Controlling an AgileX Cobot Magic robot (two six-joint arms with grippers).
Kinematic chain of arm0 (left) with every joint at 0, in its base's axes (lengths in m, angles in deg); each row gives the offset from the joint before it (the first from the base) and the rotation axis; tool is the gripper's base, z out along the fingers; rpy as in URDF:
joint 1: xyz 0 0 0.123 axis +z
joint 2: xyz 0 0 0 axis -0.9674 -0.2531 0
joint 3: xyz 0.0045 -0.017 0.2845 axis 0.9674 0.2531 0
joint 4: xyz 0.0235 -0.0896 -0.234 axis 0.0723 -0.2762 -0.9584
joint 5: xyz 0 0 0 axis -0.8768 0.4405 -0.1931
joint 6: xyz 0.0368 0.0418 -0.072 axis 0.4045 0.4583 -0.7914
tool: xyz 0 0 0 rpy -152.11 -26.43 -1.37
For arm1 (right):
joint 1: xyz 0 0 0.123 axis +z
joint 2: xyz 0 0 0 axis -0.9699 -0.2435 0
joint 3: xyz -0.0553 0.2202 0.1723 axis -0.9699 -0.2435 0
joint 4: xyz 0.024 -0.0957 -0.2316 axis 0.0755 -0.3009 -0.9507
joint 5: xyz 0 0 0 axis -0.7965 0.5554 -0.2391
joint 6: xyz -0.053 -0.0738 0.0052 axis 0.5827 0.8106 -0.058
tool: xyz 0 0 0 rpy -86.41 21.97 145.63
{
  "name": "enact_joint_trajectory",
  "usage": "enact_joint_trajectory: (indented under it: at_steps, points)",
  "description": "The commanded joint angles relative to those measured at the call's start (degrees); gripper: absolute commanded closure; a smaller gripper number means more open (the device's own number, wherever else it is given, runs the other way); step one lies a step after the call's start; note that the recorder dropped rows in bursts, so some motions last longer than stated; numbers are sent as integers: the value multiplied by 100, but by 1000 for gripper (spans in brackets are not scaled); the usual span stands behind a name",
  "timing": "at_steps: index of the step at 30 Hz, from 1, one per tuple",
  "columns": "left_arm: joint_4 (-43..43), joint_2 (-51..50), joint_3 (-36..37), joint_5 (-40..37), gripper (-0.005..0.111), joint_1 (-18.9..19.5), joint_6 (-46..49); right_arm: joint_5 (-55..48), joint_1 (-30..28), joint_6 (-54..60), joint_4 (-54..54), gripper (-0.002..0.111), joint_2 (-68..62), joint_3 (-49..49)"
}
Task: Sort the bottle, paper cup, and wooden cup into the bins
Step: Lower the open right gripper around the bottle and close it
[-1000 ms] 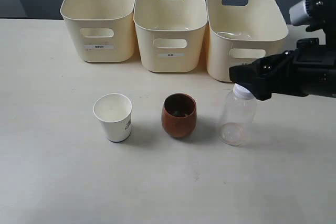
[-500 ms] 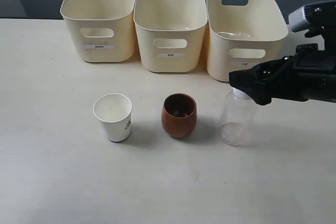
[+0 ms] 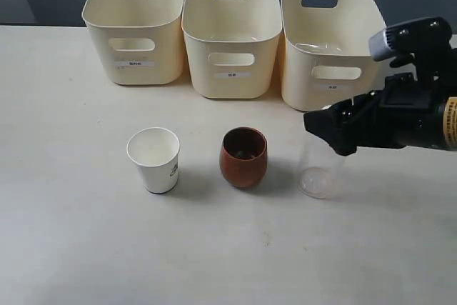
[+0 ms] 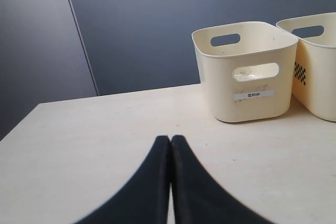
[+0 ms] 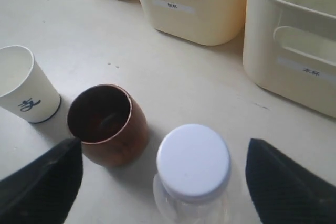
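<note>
The clear bottle stands on the table at the right, its white cap hidden in the exterior view by my right gripper. In the right wrist view that gripper is open, one finger on each side of the cap and not touching it. Left of the bottle sits the reddish-brown wooden cup, then the white paper cup. My left gripper is shut and empty, well above bare table, and is out of the exterior view.
Three cream bins stand in a row at the back: left, middle, right. The right bin is just behind the bottle. The left wrist view shows one bin ahead and another's edge.
My right gripper has moved left and lower, coming down around the bottle's cap, which now is hidden in the exterior view. The cups and bottle have not moved.
</note>
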Motion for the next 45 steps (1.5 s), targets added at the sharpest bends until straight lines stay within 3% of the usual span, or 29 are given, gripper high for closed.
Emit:
enact_joint_trajectory:
  at_steps: [1,45]
  points:
    - [0,28,10,43,107,3,-8,-312,189,69,-1,29,-12,-18]
    - [0,28,10,43,107,3,-8,-679,189,126,-1,29,-569,157]
